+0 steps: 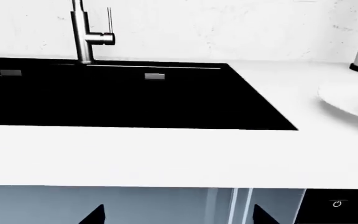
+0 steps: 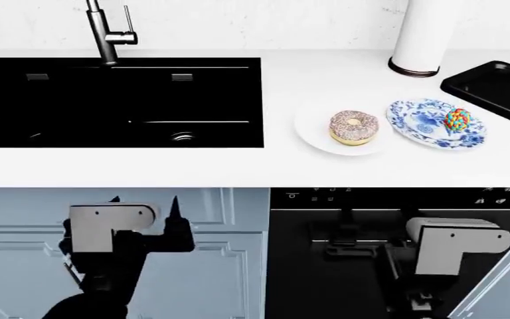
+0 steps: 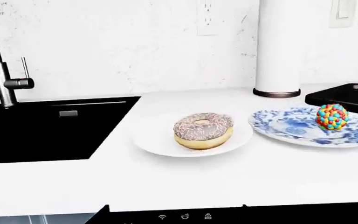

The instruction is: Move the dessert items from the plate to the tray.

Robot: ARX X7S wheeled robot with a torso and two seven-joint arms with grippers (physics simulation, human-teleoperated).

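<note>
Donut [image 2: 354, 127] on white plate [image 2: 313, 136], candy ball [image 2: 457, 119] on blue plate [image 2: 419, 126], tray [image 2: 494, 86] beside, gripper states indiscernible.

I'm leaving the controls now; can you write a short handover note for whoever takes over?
Left claw and right claw: both low in front of the cabinets, holding nothing; open or shut can't be told.
Donut sits on the white plate; candy ball on the blue patterned plate.
Tray is at the far right, nothing visible in it.
Done: nothing. Left: move both desserts to the tray.
</note>
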